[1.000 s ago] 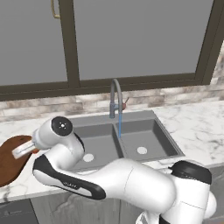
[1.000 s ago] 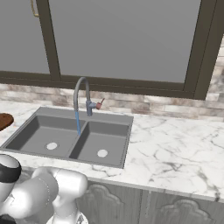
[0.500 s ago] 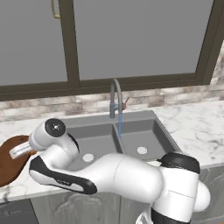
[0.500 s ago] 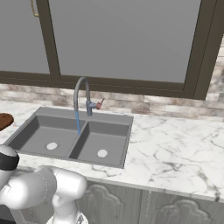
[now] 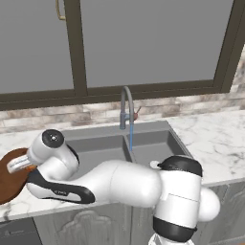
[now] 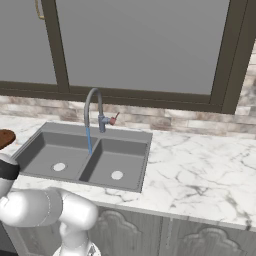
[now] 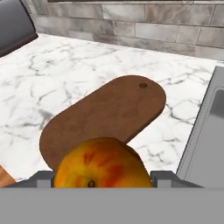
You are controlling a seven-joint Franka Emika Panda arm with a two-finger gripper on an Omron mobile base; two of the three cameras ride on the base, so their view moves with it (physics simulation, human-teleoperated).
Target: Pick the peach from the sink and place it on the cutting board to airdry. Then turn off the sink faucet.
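Small round orange-red peach (image 7: 99, 163) with yellowish patches sitting between the two grey finger tips of the pincer (image 7: 100, 181) at the bottom of the hand view, grasped there, hanging above the near end of the board. Just beyond and below the fruit, flat dark reddish-brown wooden cutting board (image 7: 105, 118) with rounded corners and a small hole near its far end, lying aslant on the white marble tabletop (image 7: 57, 70). Seen in the left base view as a brown rounded shape (image 5: 12, 177) at the left edge, partly covered by the arm's wrist. A sliver of the same board (image 6: 6, 137) at the left edge of the right base view.

To the board's right in the hand view, rim of the grey rectangular double-basin sink (image 7: 205, 131). In the base views, both basins (image 6: 85, 157) set in the marble, a white round drain in each. Between the basins at the back, tall slim grey gooseneck faucet (image 5: 126, 106) with a small reddish side lever (image 6: 114, 119), a thin blue stream of water (image 5: 130, 136) falling from the spout, so still running.

Behind the tabletop, a brick-patterned stone backsplash (image 6: 170, 122), and above it large dark-framed windows (image 5: 143, 43).
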